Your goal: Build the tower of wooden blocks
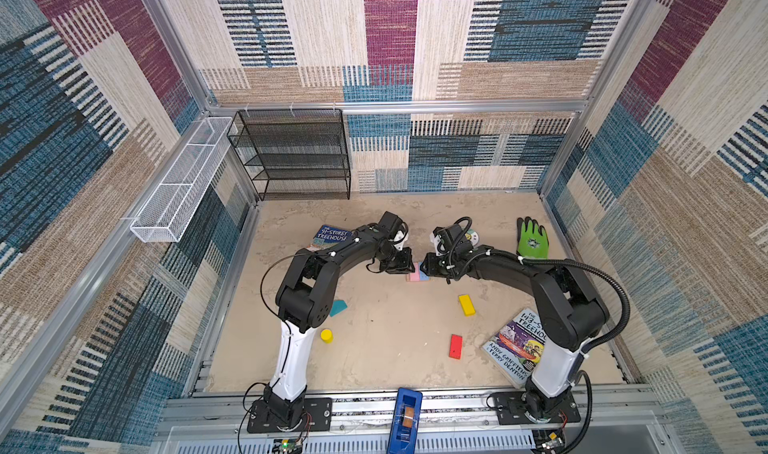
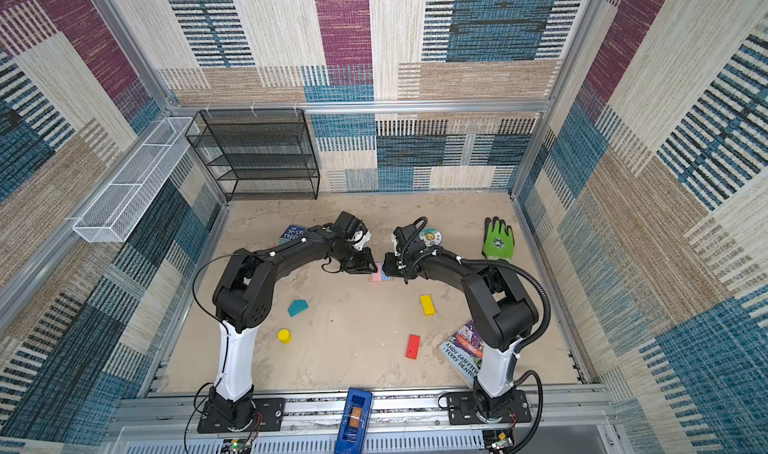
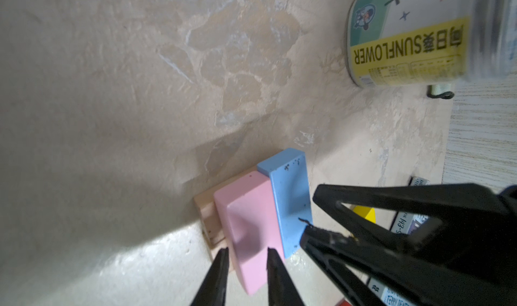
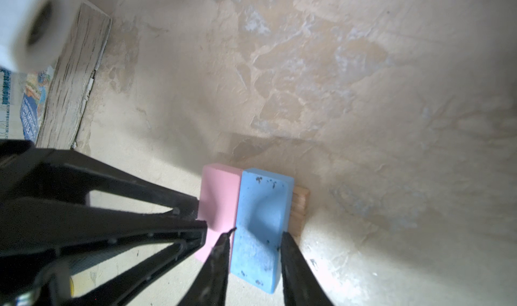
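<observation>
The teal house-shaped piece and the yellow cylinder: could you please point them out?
teal house-shaped piece point(image 2: 298, 308): in a top view, its upper face.
yellow cylinder point(image 2: 284, 335): in a top view, its round top.

I get only slivers of the plain wood slabs point(image 3: 208, 220) under the pink block point(image 3: 246, 229) and light blue block point(image 3: 291, 198); my right arm point(image 1: 569, 306) hides part of the illustrated paperback book point(image 1: 513, 348).
</observation>
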{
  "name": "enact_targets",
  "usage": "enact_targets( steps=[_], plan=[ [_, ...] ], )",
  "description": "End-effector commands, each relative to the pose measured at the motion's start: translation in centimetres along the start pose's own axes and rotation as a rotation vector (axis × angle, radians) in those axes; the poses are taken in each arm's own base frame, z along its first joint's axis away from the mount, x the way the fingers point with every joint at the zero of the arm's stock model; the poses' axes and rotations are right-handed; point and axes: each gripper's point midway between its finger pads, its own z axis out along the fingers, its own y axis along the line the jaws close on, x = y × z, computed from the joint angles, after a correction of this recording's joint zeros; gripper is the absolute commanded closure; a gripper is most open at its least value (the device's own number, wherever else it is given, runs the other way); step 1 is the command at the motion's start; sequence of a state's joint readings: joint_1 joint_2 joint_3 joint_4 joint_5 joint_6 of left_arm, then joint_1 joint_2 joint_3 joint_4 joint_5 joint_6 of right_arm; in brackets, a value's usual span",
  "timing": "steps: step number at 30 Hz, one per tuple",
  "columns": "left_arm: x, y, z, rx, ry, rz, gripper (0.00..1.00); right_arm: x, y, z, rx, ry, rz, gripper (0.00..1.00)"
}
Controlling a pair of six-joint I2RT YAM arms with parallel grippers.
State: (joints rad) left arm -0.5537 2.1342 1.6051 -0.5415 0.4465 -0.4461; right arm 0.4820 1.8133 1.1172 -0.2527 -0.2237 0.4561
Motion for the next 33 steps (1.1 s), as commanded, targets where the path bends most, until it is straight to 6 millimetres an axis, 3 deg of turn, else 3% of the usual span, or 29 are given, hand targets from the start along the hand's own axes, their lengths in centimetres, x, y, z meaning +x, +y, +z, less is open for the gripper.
enact_targets(
  steps=[1, 8, 18, 20, 27, 33],
  plan=[
    [-0.2, 0.0, -0.2, -0.008, -0.008, 0.001, 0.71, -0.5, 0.0, -0.3, 0.006, -0.024, 0.007, 0.66],
    [-0.3, -0.1, -0.6, -0.012, -0.018, 0.003, 0.71, -0.9, -0.1, -1.0, 0.028, -0.04, 0.007, 0.64],
    [-0.5, -0.7, -2.2, -0.01, -0.062, 0.013, 0.66, -1.4, 1.2, -4.3, -0.005, -0.097, 0.015, 0.59],
    [-0.6, -0.9, -2.7, -0.01, -0.079, 0.02, 0.66, -0.7, 1.4, -4.7, -0.006, -0.097, 0.022, 0.65],
    [-0.6, -0.9, -4.4, -0.024, -0.119, 0.029, 0.66, 3.0, 2.6, -4.7, -0.015, -0.064, 0.041, 0.99],
    [-0.7, -0.4, -5.8, -0.034, -0.163, 0.013, 0.66, 5.7, 3.6, -2.9, 0.003, -0.035, 0.063, 1.0]
  ],
)
